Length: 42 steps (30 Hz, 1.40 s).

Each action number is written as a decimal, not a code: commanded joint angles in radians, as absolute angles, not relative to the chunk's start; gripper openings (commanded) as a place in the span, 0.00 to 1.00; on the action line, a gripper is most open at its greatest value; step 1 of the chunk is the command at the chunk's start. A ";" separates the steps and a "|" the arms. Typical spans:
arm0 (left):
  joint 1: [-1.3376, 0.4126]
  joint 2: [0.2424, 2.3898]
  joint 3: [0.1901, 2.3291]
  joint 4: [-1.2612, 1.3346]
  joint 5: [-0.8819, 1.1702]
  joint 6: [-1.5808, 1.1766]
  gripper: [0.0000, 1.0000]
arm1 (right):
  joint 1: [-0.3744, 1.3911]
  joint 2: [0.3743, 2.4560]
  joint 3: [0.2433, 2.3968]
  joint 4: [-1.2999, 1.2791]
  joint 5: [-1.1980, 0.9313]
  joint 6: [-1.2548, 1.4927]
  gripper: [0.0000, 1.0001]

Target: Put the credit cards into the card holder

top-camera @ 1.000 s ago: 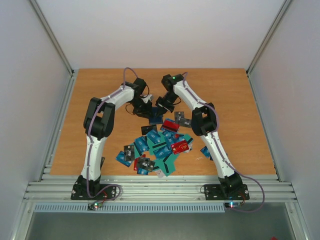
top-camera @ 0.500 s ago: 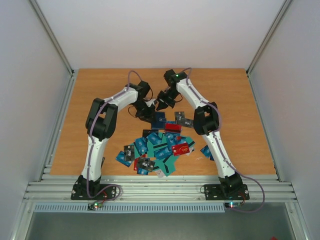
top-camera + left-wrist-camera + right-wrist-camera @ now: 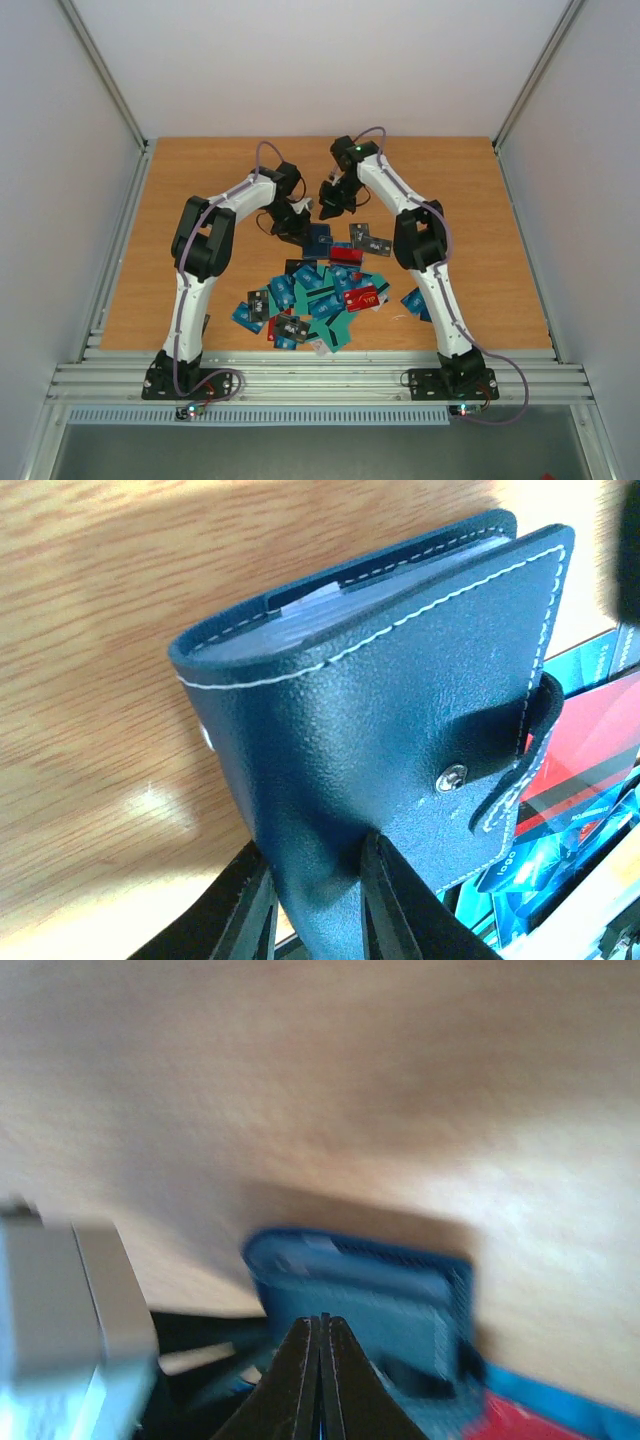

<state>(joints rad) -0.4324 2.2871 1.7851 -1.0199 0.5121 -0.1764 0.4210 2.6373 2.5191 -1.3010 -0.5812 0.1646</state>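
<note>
Left gripper: grasping card holder
Right gripper: clenched, you backed it off (blurry)
Next: credit cards, grab 1

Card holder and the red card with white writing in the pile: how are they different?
The card holder is dark navy and thick, with white stitching and a snap strap; the red card is thin and flat. The card holder is clamped between the jaws of the left gripper; the red card lies loose among the other cards on the table. Both are small rectangles.
</note>
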 commanded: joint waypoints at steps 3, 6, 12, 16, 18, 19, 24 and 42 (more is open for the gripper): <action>-0.437 2.336 1.776 -1.100 0.453 -0.189 0.25 | 0.428 2.266 2.074 -1.089 -0.428 -0.108 0.05; -0.437 2.339 1.780 -1.098 0.455 -0.190 0.25 | 0.428 2.159 1.881 -0.959 -0.451 -0.113 0.08; -0.437 2.345 1.782 -1.095 0.459 -0.192 0.25 | 0.457 2.128 1.774 -0.860 -0.489 -0.105 0.18; -0.437 2.348 1.788 -1.099 0.460 -0.193 0.25 | 0.474 2.175 1.811 -0.870 -0.477 -0.101 0.18; -0.436 2.348 1.790 -1.097 0.460 -0.193 0.25 | 0.481 2.193 1.823 -0.872 -0.473 -0.104 0.16; -0.437 2.349 1.791 -1.098 0.460 -0.193 0.25 | 0.487 2.199 1.827 -0.875 -0.469 -0.107 0.15; -0.437 2.347 1.791 -1.096 0.460 -0.193 0.25 | 0.500 2.198 1.808 -0.885 -0.447 -0.118 0.09; -0.437 2.345 1.788 -1.099 0.461 -0.190 0.25 | 0.500 2.155 1.720 -0.853 -0.381 -0.132 0.01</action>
<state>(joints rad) -0.4320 2.2940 1.7977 -1.0321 0.5125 -0.1875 0.4942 2.1918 1.7153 -0.8696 -0.3912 -0.1154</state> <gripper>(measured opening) 0.247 0.016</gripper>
